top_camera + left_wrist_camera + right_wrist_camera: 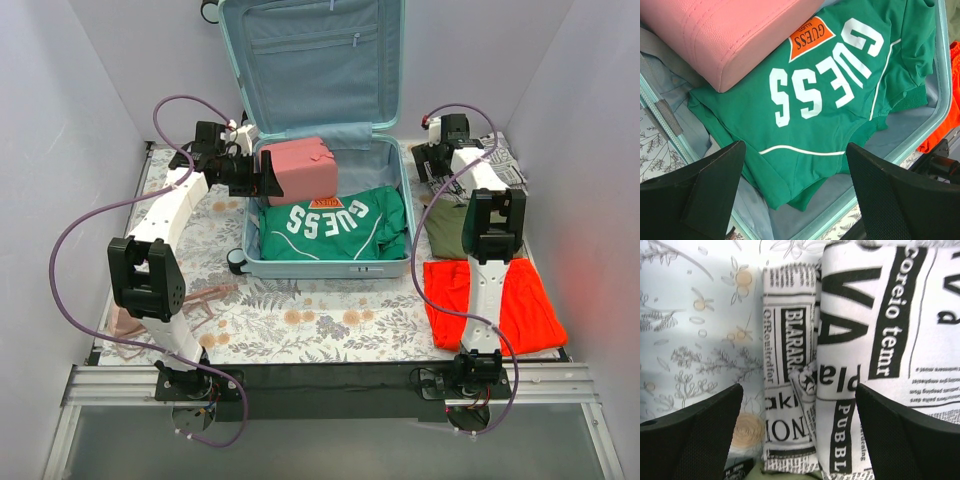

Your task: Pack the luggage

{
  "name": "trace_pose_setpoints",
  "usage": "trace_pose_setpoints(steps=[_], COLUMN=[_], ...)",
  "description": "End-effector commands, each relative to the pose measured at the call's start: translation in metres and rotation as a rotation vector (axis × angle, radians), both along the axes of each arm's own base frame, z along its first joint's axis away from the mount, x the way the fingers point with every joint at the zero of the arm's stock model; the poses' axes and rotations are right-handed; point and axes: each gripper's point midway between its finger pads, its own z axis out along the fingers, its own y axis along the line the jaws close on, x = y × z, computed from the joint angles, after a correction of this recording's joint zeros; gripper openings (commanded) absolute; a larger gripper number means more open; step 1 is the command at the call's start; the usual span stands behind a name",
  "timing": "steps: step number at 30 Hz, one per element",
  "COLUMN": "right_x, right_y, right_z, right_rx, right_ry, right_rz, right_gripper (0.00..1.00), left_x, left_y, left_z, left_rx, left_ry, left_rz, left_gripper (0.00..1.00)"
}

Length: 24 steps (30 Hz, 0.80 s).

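Observation:
The luggage lies open in mid-table, its lid standing up at the back. Inside it, a folded green GUESS shirt fills the front and a pink padded case rests at the back left, partly on the shirt. My left gripper hovers open at the case's left side. In the left wrist view the left gripper frames the shirt, with the case at top left. My right gripper hangs open above a black-and-white newsprint garment right of the luggage.
An olive garment and an orange garment lie on the floral cloth to the right. The newsprint garment is at back right. A pale pink item sits at front left. White walls close in both sides.

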Motion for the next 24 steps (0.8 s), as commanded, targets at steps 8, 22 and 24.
trace_pose_setpoints(steps=[8,22,24], right_x=[0.015,0.021,0.030], right_y=[-0.020,-0.029,-0.024], right_z=[-0.025,-0.022,0.015], right_rx=[-0.097,0.036,0.113], right_ry=[0.005,0.039,-0.036], right_rz=[-0.051,-0.044,-0.009], right_gripper=[0.98,0.01,0.01], left_x=[0.006,0.013,0.011], left_y=[0.000,0.003,0.004], left_z=[0.016,0.022,0.021], left_rx=[-0.008,0.003,0.006], left_ry=[-0.030,-0.035,-0.036], left_rz=[-0.003,0.017,0.025], left_gripper=[0.81,0.81,0.81])
